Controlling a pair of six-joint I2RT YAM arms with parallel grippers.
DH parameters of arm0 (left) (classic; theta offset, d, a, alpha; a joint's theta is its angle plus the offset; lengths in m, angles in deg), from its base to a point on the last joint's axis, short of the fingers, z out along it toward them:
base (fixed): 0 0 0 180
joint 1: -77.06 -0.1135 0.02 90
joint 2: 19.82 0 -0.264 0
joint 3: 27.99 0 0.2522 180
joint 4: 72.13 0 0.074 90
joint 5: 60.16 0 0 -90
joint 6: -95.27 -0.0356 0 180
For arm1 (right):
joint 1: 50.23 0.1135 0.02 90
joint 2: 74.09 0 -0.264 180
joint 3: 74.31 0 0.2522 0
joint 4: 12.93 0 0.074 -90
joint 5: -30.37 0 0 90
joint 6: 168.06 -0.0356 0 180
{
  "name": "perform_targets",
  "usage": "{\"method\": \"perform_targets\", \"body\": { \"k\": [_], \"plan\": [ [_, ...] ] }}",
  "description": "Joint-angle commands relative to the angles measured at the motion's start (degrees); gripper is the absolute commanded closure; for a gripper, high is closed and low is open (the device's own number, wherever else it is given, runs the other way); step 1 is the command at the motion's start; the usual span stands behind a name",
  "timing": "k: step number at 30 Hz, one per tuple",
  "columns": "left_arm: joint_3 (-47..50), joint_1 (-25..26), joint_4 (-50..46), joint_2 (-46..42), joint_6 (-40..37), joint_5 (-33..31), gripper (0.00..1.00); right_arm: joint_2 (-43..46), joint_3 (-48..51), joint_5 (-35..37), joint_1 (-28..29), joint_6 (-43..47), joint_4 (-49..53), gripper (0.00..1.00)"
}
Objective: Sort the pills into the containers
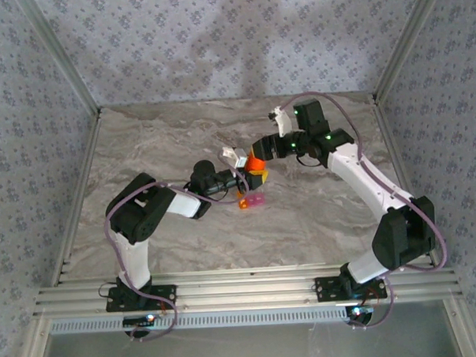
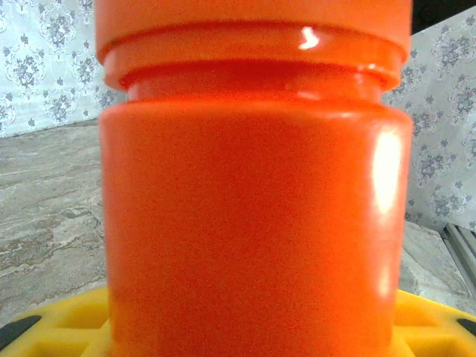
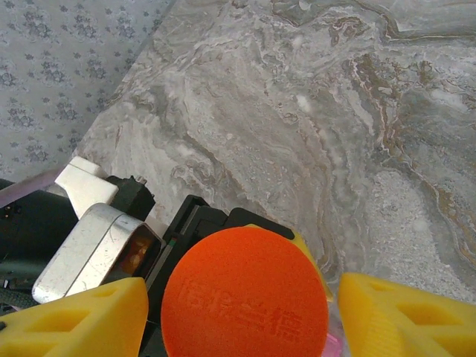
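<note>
An opaque orange bottle (image 1: 255, 161) stands upright above the table, and my left gripper (image 1: 253, 173) is shut on its body. Its side looms close in the left wrist view, orange bottle (image 2: 253, 223), with my yellow fingers (image 2: 52, 331) low at either side. My right gripper (image 1: 260, 152) hovers over the bottle's cap (image 3: 245, 294), open. Its yellow fingers (image 3: 74, 320) flank the cap with a small gap on each side. The containers (image 1: 252, 201), a tiny orange box joined to a pink one, sit on the table just below the bottle. The pills are hidden.
The marble table (image 1: 165, 142) is bounded by metal rails and patterned walls. Seen from my right wrist, the left arm's camera housing (image 3: 97, 249) sits close beside the cap. A sliver of the pink box (image 3: 332, 343) peeks out under the cap.
</note>
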Motion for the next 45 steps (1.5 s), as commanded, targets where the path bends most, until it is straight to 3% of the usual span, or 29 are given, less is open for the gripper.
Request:
{"method": "perform_targets", "body": {
  "k": [1, 18, 23, 27, 32, 39, 45],
  "plan": [
    [-1.12, 0.19, 2.64, -1.53, 0.10, 0.69, 1.00, -0.65, -2.07, -0.79, 0.24, 1.22, 1.38, 0.33],
    [-1.26, 0.19, 2.90, -1.39, 0.28, 0.54, 1.00, -1.43, -1.90, -0.52, 1.40, -0.24, 1.67, 0.50],
    [-1.51, 0.15, 2.90, -1.27, 0.28, 0.45, 1.00, 0.69, 3.04, 6.17, 4.66, -6.49, -2.22, 0.54],
    [-1.66, 0.13, 2.82, -1.20, 0.38, 0.37, 1.00, 3.89, 11.25, 17.88, 8.64, -17.45, -8.42, 0.55],
    [-1.86, 0.20, 2.73, -1.00, 0.49, 0.36, 1.00, 5.23, 15.12, 23.90, 12.25, -23.57, -13.36, 0.54],
    [-1.91, 0.13, 2.62, -0.92, 0.50, 0.36, 1.00, 4.86, 12.57, 20.94, 11.41, -22.40, -11.84, 0.50],
    [-1.84, 0.15, 2.38, -0.96, 0.40, 0.45, 1.00, 6.49, 8.02, 16.08, 7.83, -17.94, -8.35, 0.37]
  ]
}}
